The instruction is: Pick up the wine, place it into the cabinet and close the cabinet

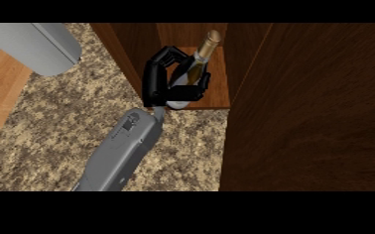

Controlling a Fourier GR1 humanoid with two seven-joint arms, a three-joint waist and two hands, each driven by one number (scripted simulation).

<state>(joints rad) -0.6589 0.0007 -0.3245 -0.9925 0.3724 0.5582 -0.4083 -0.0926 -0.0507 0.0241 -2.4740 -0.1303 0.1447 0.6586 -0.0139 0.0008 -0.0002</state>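
1. The left hand (159, 79) is curling round the wine bottle (196, 64) — its black fingers are wrapping the bottle's lower body from the left while the thumb is showing on the bottle's right side.
2. The wine bottle is held in the hand, over the cabinet's wooden shelf (216, 96), tilting a little so that its gold-foiled neck is pointing toward the cabinet's back.
3. The bottle's pale base is showing near the front edge of the shelf, partly hidden by the hand.
4. The grey forearm (121, 151) is stretching from the view's lower edge up to the cabinet's opening, crossing the speckled counter (58, 124) in front of the cabinet.
5. The cabinet's dark door (307, 129) is standing open to the right of the shelf — it is filling most of that side of the view.
6. A grey rounded shape (40, 47), well left of the cabinet, is showing at the upper left; what it belongs to cannot be told.
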